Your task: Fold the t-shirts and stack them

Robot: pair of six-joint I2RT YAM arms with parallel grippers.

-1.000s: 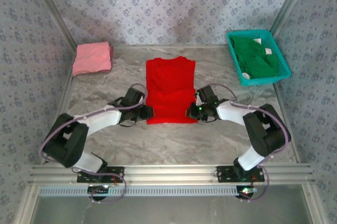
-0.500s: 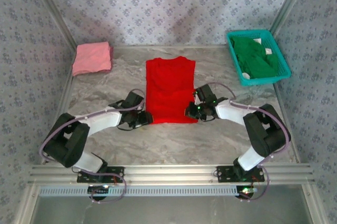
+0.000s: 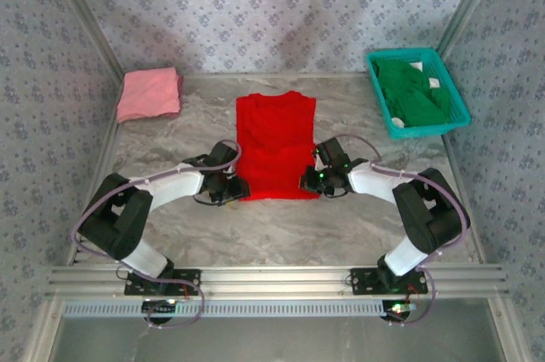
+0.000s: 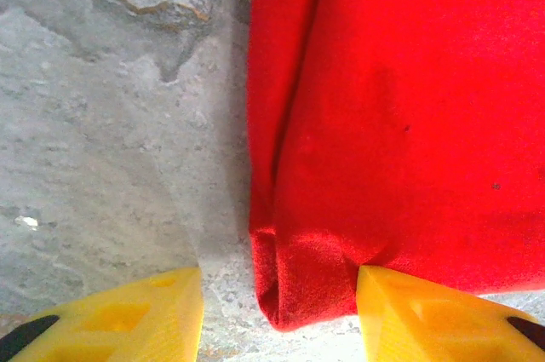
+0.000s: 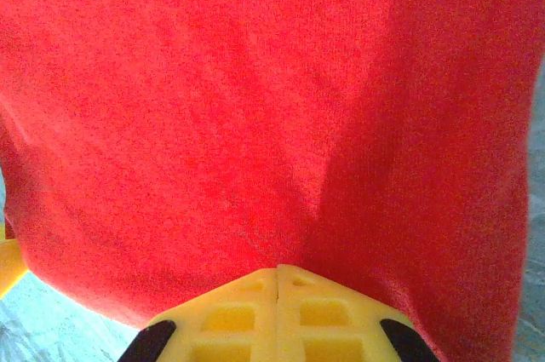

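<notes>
Red t-shirt (image 3: 274, 145) lies flat on the surface (image 3: 281, 230) with its sides turned in. Its long axis runs straight away from both end effectors, hem nearest them and collar at the far end. The left end effector (image 4: 277, 292) sits at the hem's left corner with its fingers (image 4: 128, 319) spread. The rolled corner lies between them, touching the right-hand one, and nothing is gripped. The right end effector (image 5: 278, 275) is at the opposite hem corner, pressed together. Creases in the cloth run into its tips, so it appears to be pinching the hem. Both arms are equally near. The coming fold likely means carrying the hem forward along that axis toward the collar, once the left closes on its corner.
</notes>
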